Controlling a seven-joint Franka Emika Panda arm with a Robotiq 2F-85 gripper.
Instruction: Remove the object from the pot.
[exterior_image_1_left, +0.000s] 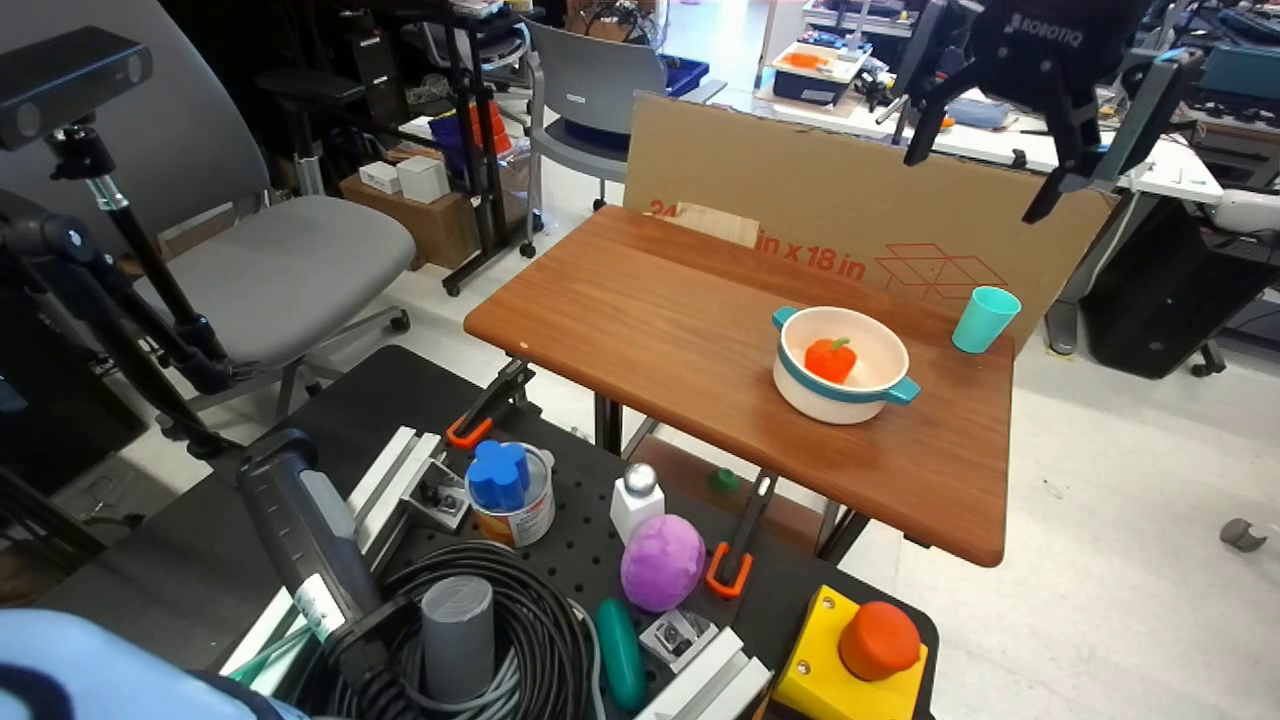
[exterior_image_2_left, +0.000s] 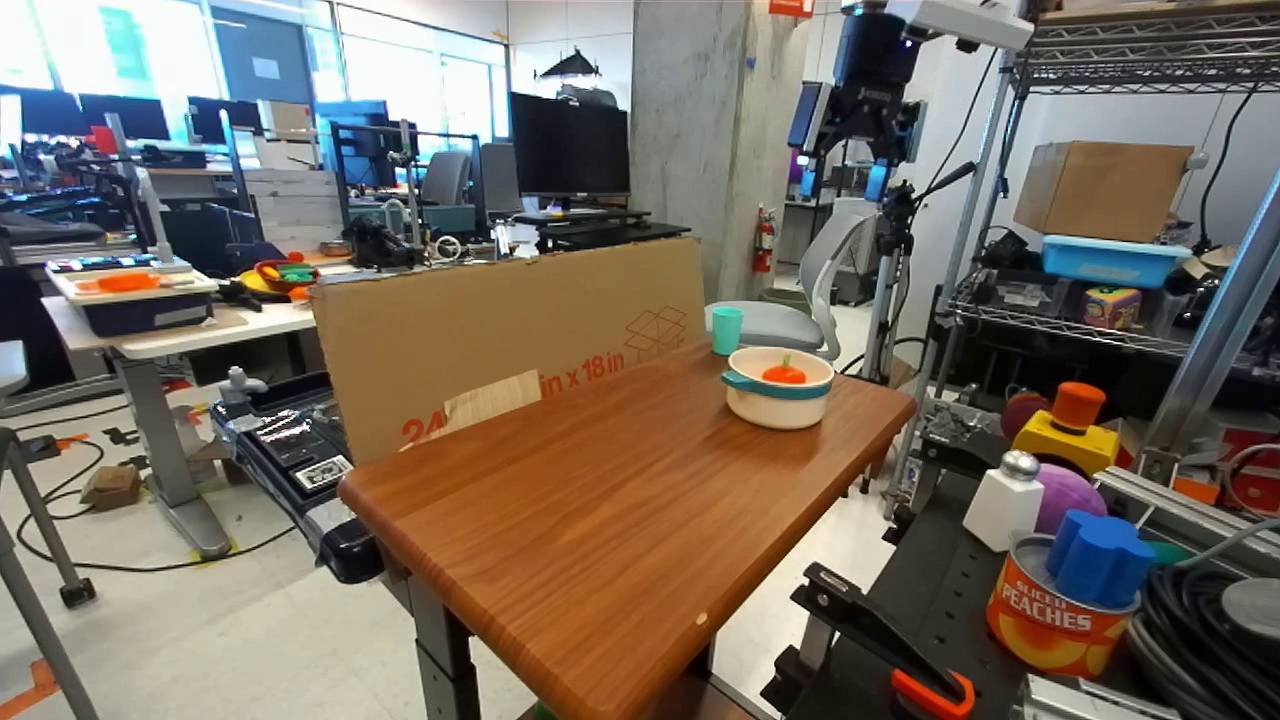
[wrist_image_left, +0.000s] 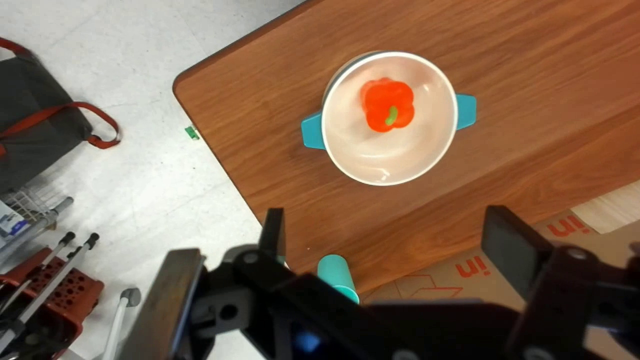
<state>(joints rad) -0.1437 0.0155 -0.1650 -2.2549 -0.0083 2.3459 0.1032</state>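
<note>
Wrist view: see claw (wrist_image_left: 387, 235) spread wide, pinching nothing, with orange pepper (wrist_image_left: 389, 106) inside pot (wrist_image_left: 400, 150), well below claw and untouched. Looks unstarted on removal: yet to descend, grasp orange pepper, lift out of pot.

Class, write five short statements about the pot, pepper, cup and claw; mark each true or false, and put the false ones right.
1. The orange-red pepper lies inside the pot. True.
2. The claw is shut on the pepper. False: the claw is open and holds nothing.
3. The teal cup stands on the table, apart from the pot. True.
4. The teal cup lies on its side. False: it stands upright.
5. Both handles of the pot are teal. True.
</note>
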